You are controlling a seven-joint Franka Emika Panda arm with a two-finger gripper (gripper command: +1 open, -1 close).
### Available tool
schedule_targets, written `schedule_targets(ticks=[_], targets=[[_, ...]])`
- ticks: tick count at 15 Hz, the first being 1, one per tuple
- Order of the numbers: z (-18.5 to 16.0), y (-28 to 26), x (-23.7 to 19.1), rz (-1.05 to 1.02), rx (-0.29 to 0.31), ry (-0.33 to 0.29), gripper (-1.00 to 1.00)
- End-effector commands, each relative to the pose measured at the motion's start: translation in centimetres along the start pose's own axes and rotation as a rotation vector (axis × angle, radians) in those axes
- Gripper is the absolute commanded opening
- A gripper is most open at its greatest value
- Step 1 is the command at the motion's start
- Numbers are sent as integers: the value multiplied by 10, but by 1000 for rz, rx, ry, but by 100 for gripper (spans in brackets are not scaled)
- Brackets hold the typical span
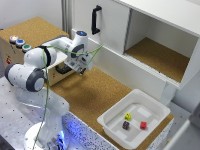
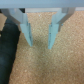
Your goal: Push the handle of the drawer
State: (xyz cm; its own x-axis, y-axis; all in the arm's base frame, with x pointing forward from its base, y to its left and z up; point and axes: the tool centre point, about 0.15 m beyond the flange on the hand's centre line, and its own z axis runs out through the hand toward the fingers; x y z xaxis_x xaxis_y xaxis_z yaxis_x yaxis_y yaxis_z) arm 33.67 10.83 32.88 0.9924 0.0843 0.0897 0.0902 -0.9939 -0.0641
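Cork sheet [image 1: 95, 95] covers the work surface, running from the brown box at the exterior view's left edge toward the near right corner. White cabinet [image 1: 145, 35] stands along the far edge; its door carries a long vertical black handle [image 1: 96, 20], and beside it an open compartment [image 1: 160, 57] is lined with cork. White tray [image 1: 134, 119] sits at the near right corner of the cork, holding three small blocks: yellow [image 1: 128, 116], dark purple [image 1: 125, 125], red [image 1: 143, 125]. Green cable [image 1: 75, 52] loops along the arm.

Cork-topped brown box [image 1: 30, 30] at the left edge has three coloured buttons [image 1: 20, 43] in a row on top. The arm's white links cross in front of this box and hide most of its front. The drawer [image 1: 56, 62] shows only as a strip of pale wood under the forearm. The handle [image 1: 63, 69] is a small dark shape on that front, just beside the wrist, partly covered; contact cannot be judged.

Gripper [image 1: 83, 70] hangs well above the cork near the box's front. Wrist view: gripper [image 2: 40, 42] has its two pale blue fingers [image 2: 28, 35] apart, nothing between them, bare cork beneath. A dark mass [image 2: 9, 50] lies beside one finger, too blurred to identify.
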Motion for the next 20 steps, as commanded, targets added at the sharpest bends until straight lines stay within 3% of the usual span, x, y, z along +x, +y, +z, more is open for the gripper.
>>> schedule_targets(ticks=[1,6,10,17,20], targets=[[26,-39,-1,-60,34,113,-100],[26,-86,-2,-94,-8,123,-100],[28,-130,4,-29,20,97,-100],[21,-198,14,2,20,119,-100],[20,-212,14,10,50,112,-100]])
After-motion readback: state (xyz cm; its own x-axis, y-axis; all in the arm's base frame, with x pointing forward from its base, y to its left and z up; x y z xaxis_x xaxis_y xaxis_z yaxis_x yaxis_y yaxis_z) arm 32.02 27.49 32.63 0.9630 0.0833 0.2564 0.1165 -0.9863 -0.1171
